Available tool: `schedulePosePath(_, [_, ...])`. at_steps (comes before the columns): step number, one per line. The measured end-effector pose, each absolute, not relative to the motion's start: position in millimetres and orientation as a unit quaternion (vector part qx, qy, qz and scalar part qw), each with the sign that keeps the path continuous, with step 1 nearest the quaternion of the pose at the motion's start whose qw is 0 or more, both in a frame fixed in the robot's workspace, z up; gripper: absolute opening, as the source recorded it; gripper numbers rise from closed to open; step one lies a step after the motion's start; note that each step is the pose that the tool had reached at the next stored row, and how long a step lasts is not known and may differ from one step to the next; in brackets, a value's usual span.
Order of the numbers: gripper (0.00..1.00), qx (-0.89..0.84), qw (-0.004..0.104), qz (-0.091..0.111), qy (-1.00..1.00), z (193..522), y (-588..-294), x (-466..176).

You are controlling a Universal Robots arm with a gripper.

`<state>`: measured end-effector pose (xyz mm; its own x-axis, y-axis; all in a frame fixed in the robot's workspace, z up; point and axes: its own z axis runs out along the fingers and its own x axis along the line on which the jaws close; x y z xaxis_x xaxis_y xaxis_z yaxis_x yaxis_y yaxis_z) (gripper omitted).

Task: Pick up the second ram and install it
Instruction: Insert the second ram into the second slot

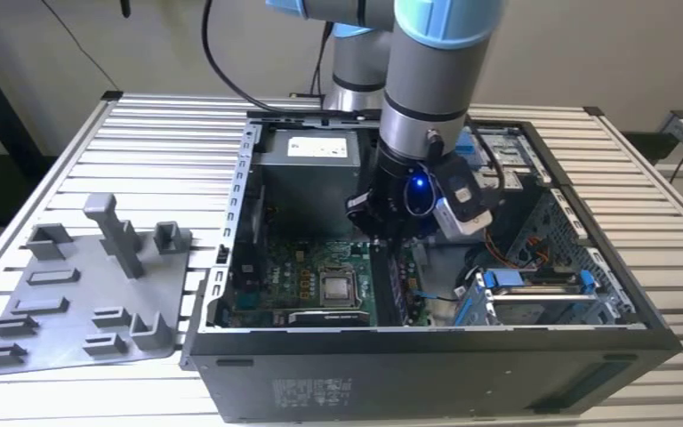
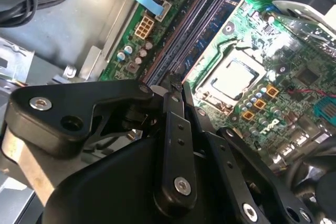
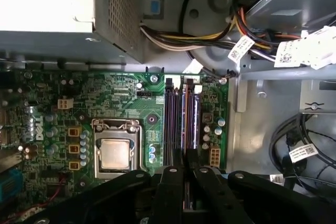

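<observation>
The ram [image 3: 191,121] stands on edge in a slot of the motherboard [image 3: 121,103], a thin bluish board with dark chips, beside the empty purple slots [image 3: 170,121] and near the CPU socket [image 3: 114,153]. The gripper [image 3: 185,169] has its black fingers [image 3: 193,160] drawn together on the ram's end. In the exterior view the arm [image 1: 430,80] reaches straight down into the open case [image 1: 626,302], with the grey plate [image 1: 81,298] well apart at the exterior view's left.
</observation>
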<state>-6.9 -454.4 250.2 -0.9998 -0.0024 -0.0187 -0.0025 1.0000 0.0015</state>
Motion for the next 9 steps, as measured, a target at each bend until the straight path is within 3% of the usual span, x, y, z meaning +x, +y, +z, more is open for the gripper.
schedulePosePath(9, [0.14, 0.0, 0.008, -0.001, 1.0, 247.0, -454.4, -7.1])
